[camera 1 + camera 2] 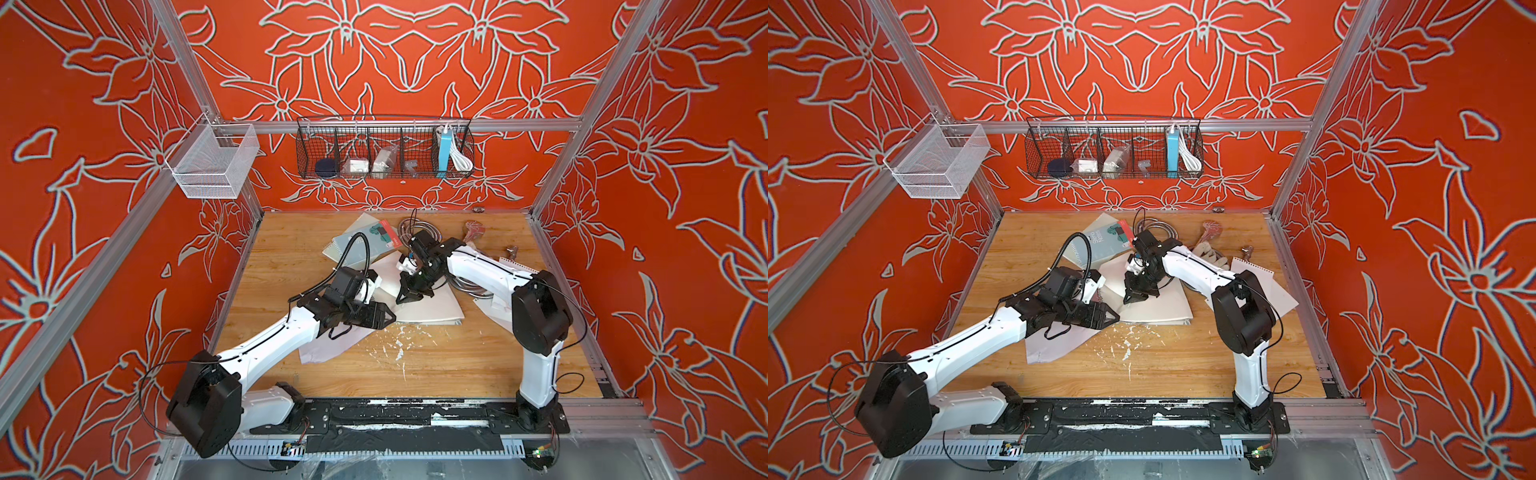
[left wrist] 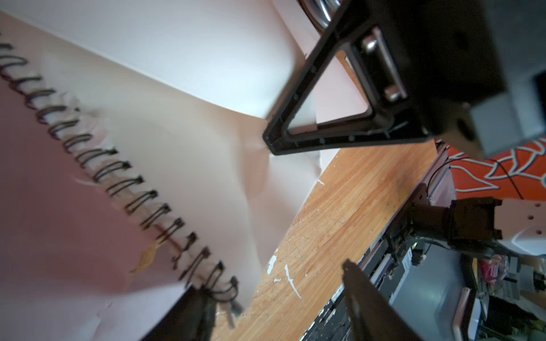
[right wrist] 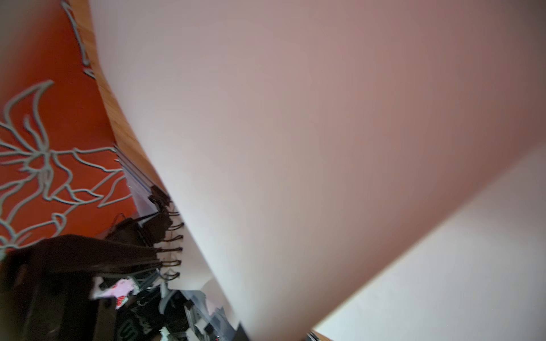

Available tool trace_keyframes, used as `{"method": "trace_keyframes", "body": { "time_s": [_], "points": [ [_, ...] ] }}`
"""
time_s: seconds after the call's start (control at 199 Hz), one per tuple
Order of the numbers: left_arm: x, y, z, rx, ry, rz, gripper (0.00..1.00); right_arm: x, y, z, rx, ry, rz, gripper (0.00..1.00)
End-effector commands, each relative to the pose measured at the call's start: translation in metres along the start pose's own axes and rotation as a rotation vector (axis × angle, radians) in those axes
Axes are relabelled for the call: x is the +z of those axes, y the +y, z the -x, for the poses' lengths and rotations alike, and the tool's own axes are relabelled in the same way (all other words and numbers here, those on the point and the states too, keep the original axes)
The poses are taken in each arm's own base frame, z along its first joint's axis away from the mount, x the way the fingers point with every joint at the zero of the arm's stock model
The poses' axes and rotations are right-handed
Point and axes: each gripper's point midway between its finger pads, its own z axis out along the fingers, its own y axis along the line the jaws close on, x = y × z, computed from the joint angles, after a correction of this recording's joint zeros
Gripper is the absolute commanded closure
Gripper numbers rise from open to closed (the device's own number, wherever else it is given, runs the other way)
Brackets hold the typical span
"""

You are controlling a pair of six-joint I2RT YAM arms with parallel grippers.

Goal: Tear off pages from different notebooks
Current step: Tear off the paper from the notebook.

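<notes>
An open spiral notebook [image 1: 432,311] with blank white pages lies mid-table in both top views. My right gripper [image 1: 405,299] is shut on a corner of its top page [image 2: 206,59], which curves up off the pad and fills the right wrist view [image 3: 295,147]. In the left wrist view the right gripper [image 2: 270,144] pinches that sheet. My left gripper [image 2: 274,277] is open at the near end of the black spiral [image 2: 133,189], one finger [image 2: 189,316] beside the last coils. The blue "Steno Notes" notebook [image 1: 361,249] lies behind. Loose pages rest under the left arm [image 1: 328,351] and at the right [image 1: 1281,295].
A coiled metal hose [image 1: 409,228] and an off-white glove [image 1: 1208,251] lie at the back of the wooden table [image 1: 291,249]. White paper scraps [image 1: 399,345] dot the front. A black wire basket [image 1: 384,149] and a white mesh basket [image 1: 214,162] hang on the frame.
</notes>
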Motion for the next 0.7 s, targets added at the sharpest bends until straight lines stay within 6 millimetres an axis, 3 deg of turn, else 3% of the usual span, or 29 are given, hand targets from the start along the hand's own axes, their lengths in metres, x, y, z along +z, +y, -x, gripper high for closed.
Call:
{"method": "trace_keyframes", "body": {
  "time_s": [0.0, 0.196, 0.421, 0.557, 0.692],
  "points": [
    [0.0, 0.005, -0.005, -0.027, -0.011, 0.007, 0.22, 0.007, 0.011, 0.007, 0.084, 0.003, 0.102, 1.0],
    [-0.003, 0.019, -0.017, -0.127, -0.06, 0.059, 0.21, 0.004, 0.023, 0.016, 0.199, -0.019, 0.194, 1.0],
    [-0.016, 0.021, -0.03, -0.158, -0.118, 0.102, 0.21, 0.001, 0.016, 0.034, 0.395, -0.094, 0.27, 1.0],
    [-0.013, 0.018, -0.032, -0.159, -0.113, 0.077, 0.21, -0.009, 0.02, 0.046, 0.468, -0.158, 0.308, 1.0],
    [0.004, 0.019, -0.034, -0.171, -0.054, 0.069, 0.21, -0.019, 0.03, 0.057, 0.526, -0.198, 0.358, 1.0]
  ]
}}
